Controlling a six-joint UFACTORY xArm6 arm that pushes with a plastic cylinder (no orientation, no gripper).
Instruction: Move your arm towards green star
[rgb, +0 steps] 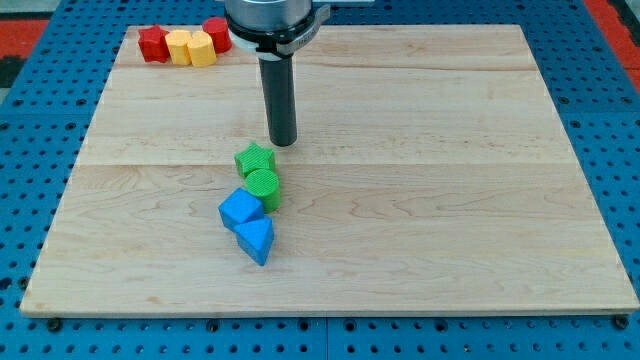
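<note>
We saw my tip (284, 142) resting on the wooden board (450, 200), a plain dark rod with nothing to open or close and nothing held. It stood just beside the green star (255, 159), at about the star's one o'clock, with a narrow strip of bare wood between them; we could not tell for certain whether they touched.

The green star lay a little to the view's left of the board's middle. At its six o'clock, touching it, sat the green cylinder (263, 187). Further along the same line, at roughly seven o'clock from the cylinder, was the blue cube (240, 209), and pressed against that, at its five o'clock, the blue triangular block (256, 239).

Well apart, at the board's eleven o'clock corner, four blocks formed a row: a red star-like block (153, 43), two yellow blocks (179, 46) (201, 48), whose shapes we could not quite make out, and a red cylinder (217, 34).
</note>
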